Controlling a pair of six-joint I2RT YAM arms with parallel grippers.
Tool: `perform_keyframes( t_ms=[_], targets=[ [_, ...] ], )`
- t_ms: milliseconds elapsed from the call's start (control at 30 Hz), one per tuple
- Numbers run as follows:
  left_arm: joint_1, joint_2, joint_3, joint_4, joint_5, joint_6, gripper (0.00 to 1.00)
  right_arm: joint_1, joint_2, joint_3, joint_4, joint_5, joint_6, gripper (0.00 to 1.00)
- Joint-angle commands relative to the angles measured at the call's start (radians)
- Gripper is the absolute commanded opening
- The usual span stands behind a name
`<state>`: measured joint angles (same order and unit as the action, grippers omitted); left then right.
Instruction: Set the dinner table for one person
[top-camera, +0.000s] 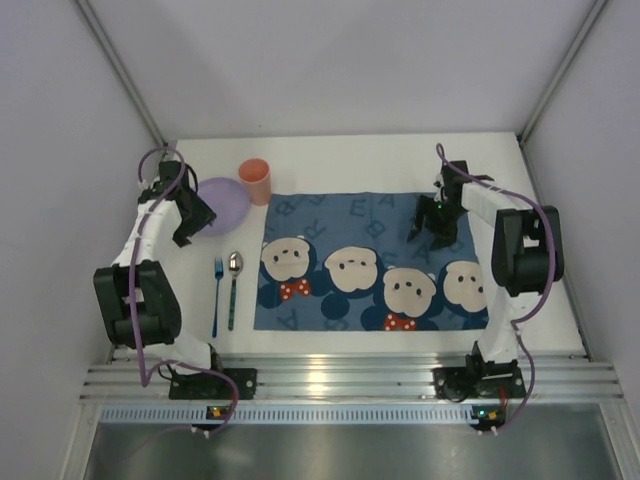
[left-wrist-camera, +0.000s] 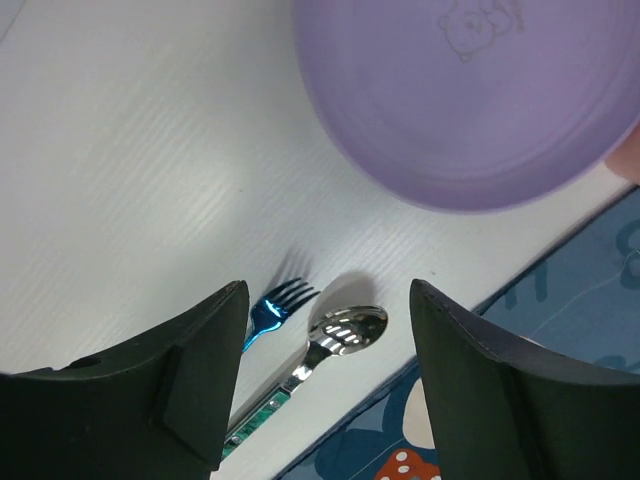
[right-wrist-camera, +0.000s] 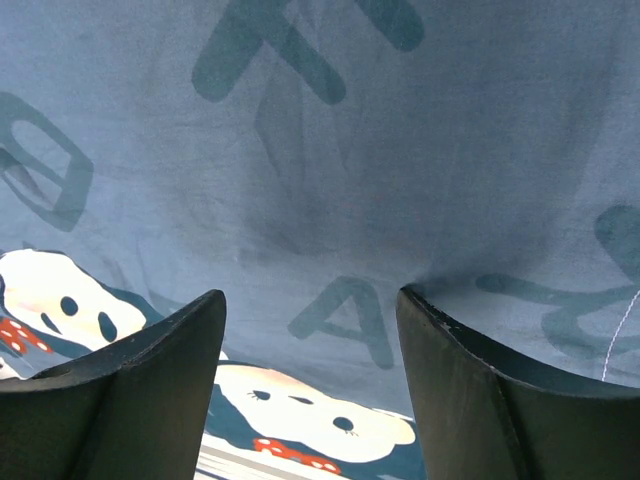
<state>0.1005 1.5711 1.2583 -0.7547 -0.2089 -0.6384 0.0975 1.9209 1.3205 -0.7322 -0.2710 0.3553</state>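
1. Closest to the lens in the left wrist view are the dark fingers (left-wrist-camera: 190, 390) of the left gripper (left-wrist-camera: 330, 290). Its jaws are spread with nothing between them.
2. The purple plate (left-wrist-camera: 470, 100) lies ahead of that gripper and a little to its right, flat on the dinner table (top-camera: 350, 165). From above, the gripper sits at the plate's left rim, and contact cannot be told.
3. The left arm is far nearer the plate than the right, so fetching it looks like the left arm's job. The plate would have to travel rightward.
4. The blue fork (top-camera: 217, 295) and the spoon (top-camera: 233, 290) lie side by side just left of the placemat (top-camera: 370, 215), with their long axes running near to far.
5. An orange cup (top-camera: 255, 180) stands at the placemat's far left corner, just beside the plate.
6. The placemat lies spread flat, its long axis running left to right across the middle of the table.
7. The right gripper (right-wrist-camera: 310, 295) is over the placemat's far right part, its jaws apart and holding nothing. One fingertip seems to dimple the cloth.
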Motion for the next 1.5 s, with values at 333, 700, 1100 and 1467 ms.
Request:
perform_keyframes(
  t_ms=[333, 700, 1100, 1467],
  targets=[
    [0.093, 0.105, -0.027, 0.175, 0.115, 0.029, 0.70, 0.033, -0.107, 0.048, -0.021, -0.030, 0.008, 0.69],
    [0.108, 0.196, -0.065, 0.288, 0.075, -0.049, 0.70, 0.042, -0.425, 0.016, -0.125, -0.077, 0.050, 0.73],
    [0.136, 0.351, -0.001, 0.410, 0.120, -0.076, 0.34, 0.042, -0.568, -0.079, -0.164, -0.062, 0.066, 0.75],
    [0.165, 0.278, 0.098, 0.279, 0.008, -0.072, 0.00, 0.045, -0.585, -0.092, -0.156, -0.050, 0.085, 0.75]
  ],
)
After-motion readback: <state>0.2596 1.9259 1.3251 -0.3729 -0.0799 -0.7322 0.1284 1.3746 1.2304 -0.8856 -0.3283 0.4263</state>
